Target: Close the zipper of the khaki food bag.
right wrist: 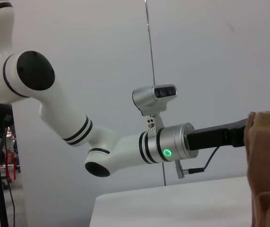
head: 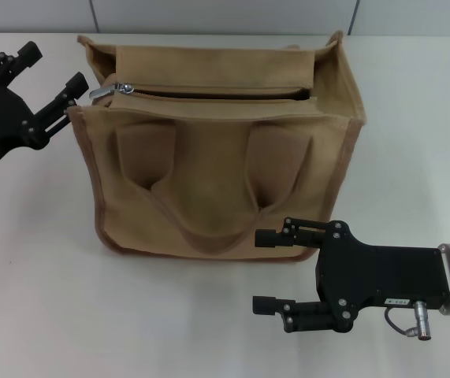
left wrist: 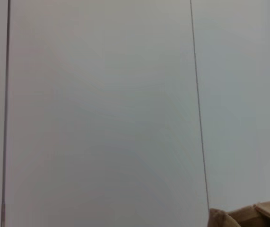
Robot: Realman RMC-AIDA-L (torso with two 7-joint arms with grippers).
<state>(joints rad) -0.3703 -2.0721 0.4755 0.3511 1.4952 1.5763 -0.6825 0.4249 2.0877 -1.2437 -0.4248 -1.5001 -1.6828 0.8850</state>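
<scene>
Nearest the robot, the right gripper (head: 265,270) lies low over the white table (head: 35,299), its two black fingers spread wide apart and pointing toward the robot's left, holding nothing. Its upper finger sits just before the lower front edge of the khaki food bag (head: 217,169); whether it touches the fabric is hard to tell.

The bag stands upright in the middle of the table, its broad front face toward the robot, with one looped handle hanging down that face. Along its top panel, the zipper (head: 209,93) runs crosswise, from the robot's left to its right. A dark gap shows along most of its length, and the silver slider (head: 113,90) rests at the left end.

Farther back on the left, the left gripper (head: 51,77) hovers beside the bag's upper left corner, fingers parted, one tip very close to the slider.

In the right wrist view, the left arm (right wrist: 101,146) reaches toward the bag's edge.
</scene>
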